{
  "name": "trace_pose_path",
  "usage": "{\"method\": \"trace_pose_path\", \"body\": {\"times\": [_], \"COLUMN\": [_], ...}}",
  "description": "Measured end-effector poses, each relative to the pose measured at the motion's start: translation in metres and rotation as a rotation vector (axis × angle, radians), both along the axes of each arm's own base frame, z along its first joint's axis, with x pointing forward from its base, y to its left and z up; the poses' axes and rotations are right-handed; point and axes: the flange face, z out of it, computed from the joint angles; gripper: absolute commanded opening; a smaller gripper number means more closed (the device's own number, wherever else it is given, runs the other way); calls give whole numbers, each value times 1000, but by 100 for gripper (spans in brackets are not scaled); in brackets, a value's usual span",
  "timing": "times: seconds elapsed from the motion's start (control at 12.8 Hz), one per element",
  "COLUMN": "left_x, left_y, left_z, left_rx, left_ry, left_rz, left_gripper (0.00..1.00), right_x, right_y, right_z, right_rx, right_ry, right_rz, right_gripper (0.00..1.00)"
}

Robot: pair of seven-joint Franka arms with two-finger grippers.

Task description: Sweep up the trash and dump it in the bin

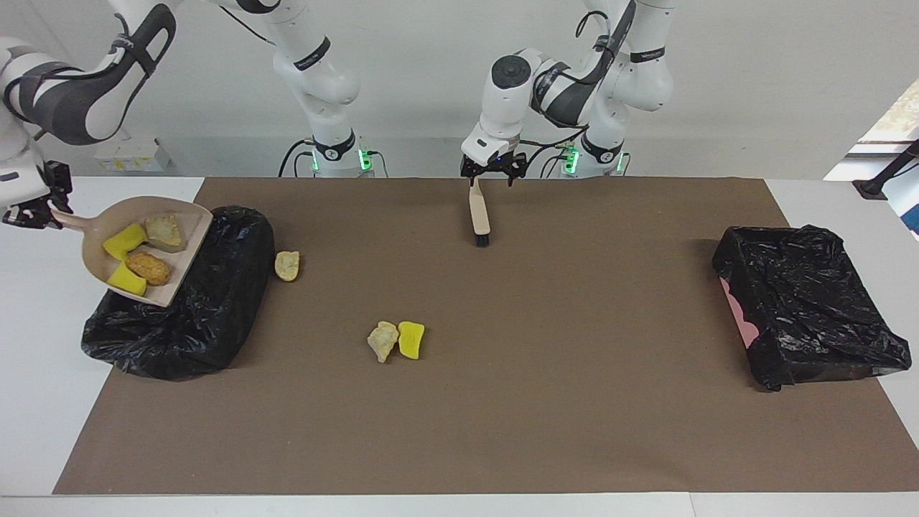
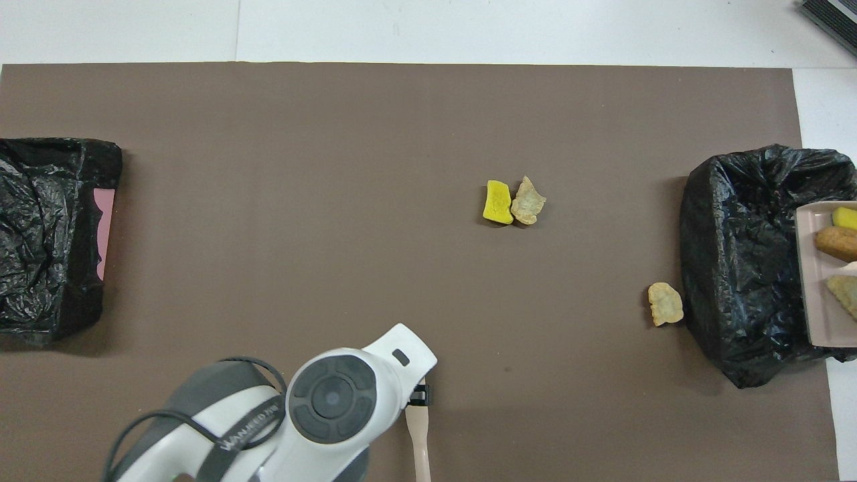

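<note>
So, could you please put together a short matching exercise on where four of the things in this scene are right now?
Things:
1. brown lump
2. brush
3. dustpan
4. yellow sponge piece

Places:
A. on the mat, touching a pale lump, mid-table
B. lying on the mat beneath the left claw
C. in the dustpan with other trash
D. held by the right claw, tilted over the black-bagged bin

Pairs: 1-C, 2-B, 3-D, 4-A
</note>
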Motion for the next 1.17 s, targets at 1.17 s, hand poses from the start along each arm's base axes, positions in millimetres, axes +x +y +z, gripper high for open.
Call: {"method": "trace_pose_path", "body": {"times": [1.17], "left_x": [166], "left_y": [254], "left_z": [251], "left_rx": [-12], "left_ry": [-154], "left_rz": [-86], "left_gripper": [100], "right_x": [-9], "right_y": [78], "right_z": [69], "right_rx": [-514], "right_ry": [23], "right_rz": [94], "right_gripper": [0]}}
